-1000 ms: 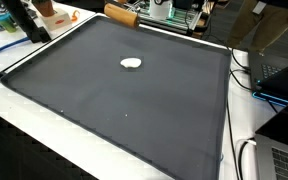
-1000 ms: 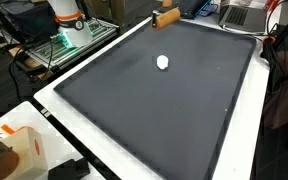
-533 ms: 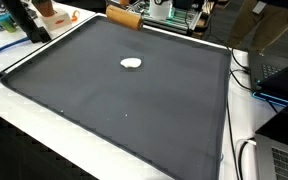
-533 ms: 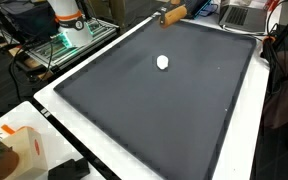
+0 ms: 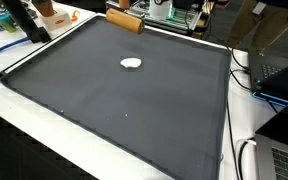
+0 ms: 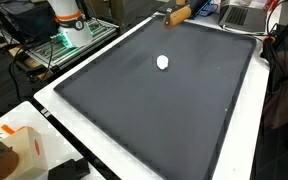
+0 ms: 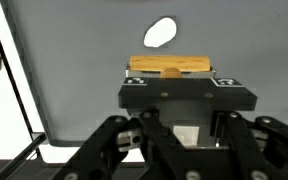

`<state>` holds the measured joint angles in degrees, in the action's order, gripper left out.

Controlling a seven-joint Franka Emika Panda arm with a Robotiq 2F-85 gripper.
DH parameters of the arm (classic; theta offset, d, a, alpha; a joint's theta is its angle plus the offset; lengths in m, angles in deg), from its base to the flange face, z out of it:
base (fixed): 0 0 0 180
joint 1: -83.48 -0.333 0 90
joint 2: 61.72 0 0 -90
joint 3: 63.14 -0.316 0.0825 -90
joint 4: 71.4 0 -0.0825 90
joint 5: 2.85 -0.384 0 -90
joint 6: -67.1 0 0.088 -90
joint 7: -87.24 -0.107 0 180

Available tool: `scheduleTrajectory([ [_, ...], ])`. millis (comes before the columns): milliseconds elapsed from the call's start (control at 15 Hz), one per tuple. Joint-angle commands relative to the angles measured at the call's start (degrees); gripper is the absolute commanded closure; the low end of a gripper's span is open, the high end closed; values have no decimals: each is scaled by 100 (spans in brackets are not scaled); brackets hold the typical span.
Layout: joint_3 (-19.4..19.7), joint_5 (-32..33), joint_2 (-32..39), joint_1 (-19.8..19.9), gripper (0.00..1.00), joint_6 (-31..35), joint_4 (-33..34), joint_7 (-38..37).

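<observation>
In the wrist view my gripper (image 7: 172, 82) is shut on a wooden roller (image 7: 170, 67), which lies crosswise between the jaws. Beyond it a small white object (image 7: 160, 33) lies on the dark grey mat (image 7: 74, 60). In both exterior views the wooden roller (image 5: 124, 20) (image 6: 177, 14) hangs at the mat's far edge, and the white object (image 5: 131, 63) (image 6: 163, 62) lies apart from it, nearer the middle of the mat (image 5: 124, 110) (image 6: 174, 110). The arm itself is mostly out of the exterior views.
The mat lies on a white table (image 5: 44, 140). An orange-and-white box (image 6: 19, 145) stands at a table corner. Laptops and cables (image 5: 274, 80) lie at one side, and a rack of electronics (image 6: 69, 35) stands beyond the table.
The wooden roller has shifted a little along the mat's far edge with the gripper. The white object has not moved.
</observation>
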<state>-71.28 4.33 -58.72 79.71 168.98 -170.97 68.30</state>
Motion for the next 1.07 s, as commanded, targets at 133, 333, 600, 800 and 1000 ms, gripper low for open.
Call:
scheduleTrajectory([
  [133,115,33,272,-138,77,-263,312,-236],
  [333,132,87,509,-192,77,-579,628,-390],
  [600,168,154,927,-332,77,-1026,1308,-663],
  [800,219,178,1327,-444,77,-1316,1899,-795],
  [1000,307,199,1760,-556,77,-1605,2517,-897],
])
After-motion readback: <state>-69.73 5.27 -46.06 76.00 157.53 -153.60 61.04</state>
